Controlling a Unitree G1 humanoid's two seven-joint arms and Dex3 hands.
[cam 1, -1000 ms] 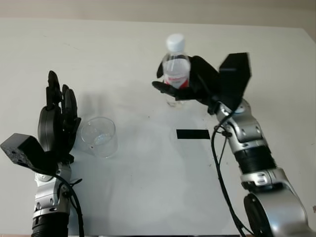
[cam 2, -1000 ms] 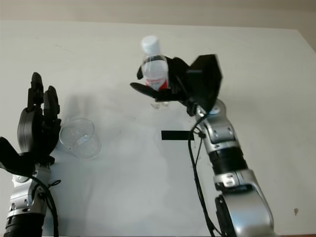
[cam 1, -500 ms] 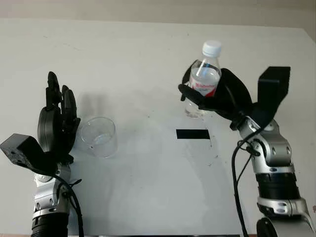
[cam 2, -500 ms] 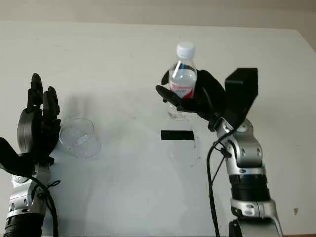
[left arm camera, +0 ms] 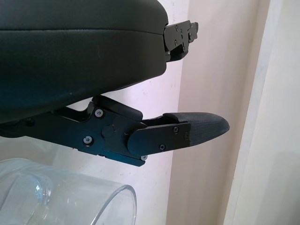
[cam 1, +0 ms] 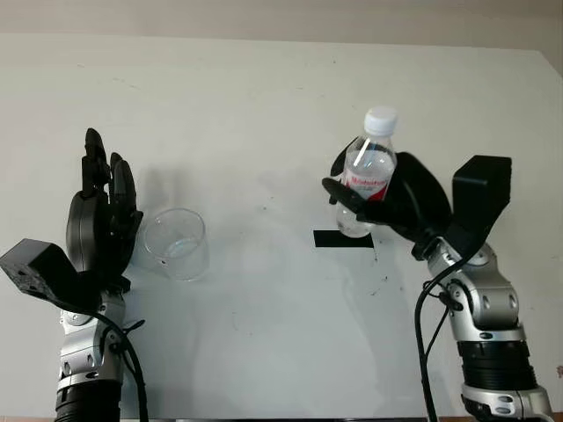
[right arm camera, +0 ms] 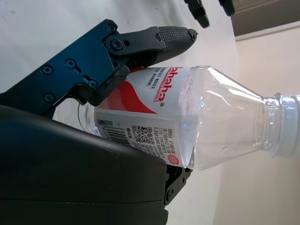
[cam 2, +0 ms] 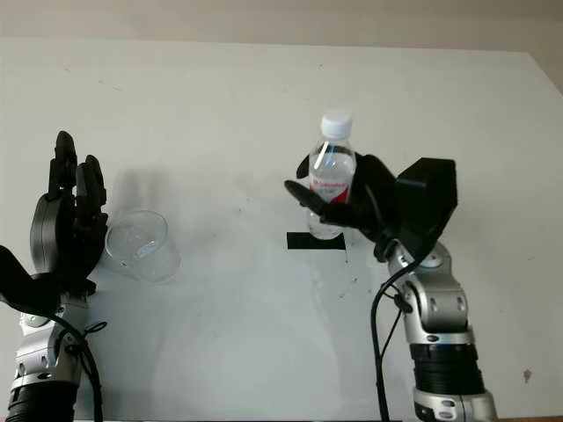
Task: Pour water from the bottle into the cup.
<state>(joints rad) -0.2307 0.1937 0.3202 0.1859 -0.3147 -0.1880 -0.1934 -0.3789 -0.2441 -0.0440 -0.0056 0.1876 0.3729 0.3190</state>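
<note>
The bottle (cam 1: 366,181) is clear plastic with a white cap and a red and white label, and the right hand holds it almost upright, a little tilted, over the right part of the table above a black mark. The cup (cam 1: 177,243) is a clear, wide glass, standing upright with its mouth up on the left part, well apart from the bottle.

White worktop (cam 1: 264,105), matte, spanning nearly the whole head views. Black rectangular tape strip (cam 2: 303,241) stuck flat near centre, long side across the worktop. Few small dark specks (cam 1: 380,283) just beside the strip, on its near right side. Beige wall (cam 1: 281,16) behind the far edge. Tiny brown spot (cam 2: 527,375) at near right corner.
</note>
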